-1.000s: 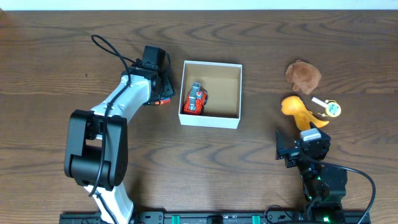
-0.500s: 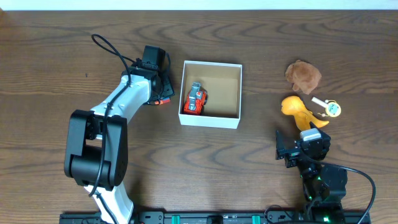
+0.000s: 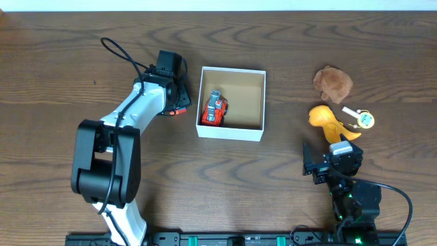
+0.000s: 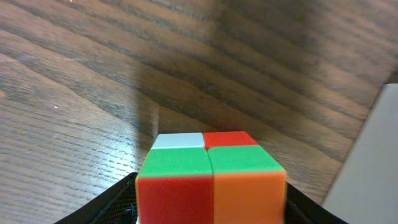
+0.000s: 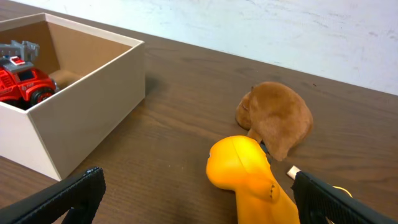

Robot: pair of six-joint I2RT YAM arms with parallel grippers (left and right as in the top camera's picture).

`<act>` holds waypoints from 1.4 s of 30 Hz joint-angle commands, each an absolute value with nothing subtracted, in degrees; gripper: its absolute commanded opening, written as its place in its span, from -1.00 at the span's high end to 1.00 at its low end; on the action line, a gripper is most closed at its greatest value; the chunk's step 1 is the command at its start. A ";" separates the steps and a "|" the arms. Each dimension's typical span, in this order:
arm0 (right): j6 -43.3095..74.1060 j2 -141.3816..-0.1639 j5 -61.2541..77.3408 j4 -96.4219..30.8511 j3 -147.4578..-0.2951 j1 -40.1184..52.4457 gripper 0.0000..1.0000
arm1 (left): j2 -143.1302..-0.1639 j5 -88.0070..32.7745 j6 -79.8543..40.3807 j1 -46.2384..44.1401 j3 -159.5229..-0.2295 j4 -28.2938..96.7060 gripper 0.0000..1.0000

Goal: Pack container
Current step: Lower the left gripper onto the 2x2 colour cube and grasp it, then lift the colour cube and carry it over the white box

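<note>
The container (image 3: 232, 131), a square white box with a tan inside, stands mid-table; its white wall (image 4: 368, 168) fills the right edge of the left wrist view. A red toy truck (image 3: 215, 109) lies in its left half, also seen as the truck (image 5: 22, 81) in the right wrist view. Just left of the box, my left gripper (image 3: 177, 102) is part open around a colour cube (image 4: 210, 180) with green, red, orange and white faces, on bare wood. My right gripper (image 3: 321, 167) stands open near the front right, its jaws wide on either side of an orange toy (image 5: 249, 171).
A brown plush (image 3: 332, 83) lies at the back right, with the orange toy (image 3: 328, 121) in front of it. A small white piece with a yellow-green disc (image 3: 360, 117) sits beside them. The right arm's base is at the front edge.
</note>
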State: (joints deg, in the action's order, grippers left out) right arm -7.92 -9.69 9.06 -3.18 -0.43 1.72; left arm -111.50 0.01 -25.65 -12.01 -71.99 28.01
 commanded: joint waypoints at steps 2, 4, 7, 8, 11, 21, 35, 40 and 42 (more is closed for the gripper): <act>-7.31 -9.39 9.43 -3.38 -0.32 1.04 -0.98 | -115.39 1.06 -25.17 -11.92 -71.46 27.75 -0.28; -7.31 -9.39 9.43 -3.38 -0.32 1.04 -0.98 | -115.66 1.06 -25.17 -11.92 -71.46 27.77 -0.27; -7.31 -9.39 9.43 -3.38 -0.32 1.04 -0.98 | -115.35 1.08 -25.15 -11.88 -71.48 27.73 -0.25; -7.31 -9.39 9.41 -3.38 -0.32 1.04 -0.98 | -115.20 1.06 -25.17 -11.79 -71.50 27.73 -0.24; -7.31 -9.39 9.43 -3.36 -0.32 1.04 -0.98 | -114.67 1.08 -25.15 -11.64 -71.59 27.75 -0.24; -7.31 -9.39 9.43 -3.38 -0.32 1.04 -0.98 | -110.63 1.06 -22.98 -10.41 -71.99 28.51 0.24; -7.31 -9.39 9.43 -3.38 -0.32 1.04 -0.98 | -94.89 0.60 -21.02 -12.10 -73.21 29.47 0.29; -7.31 -9.39 9.43 -3.38 -0.32 1.04 -0.98 | -87.11 0.60 -18.15 -16.64 -73.21 27.53 0.29; -7.31 -9.39 9.43 -3.38 -0.32 1.04 -0.98 | -85.49 0.60 -16.56 -19.07 -73.21 25.98 0.29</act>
State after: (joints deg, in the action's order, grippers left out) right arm -7.92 -9.69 9.06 -3.18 -0.43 1.72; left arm -87.90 0.43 -20.25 -16.05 -72.10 27.14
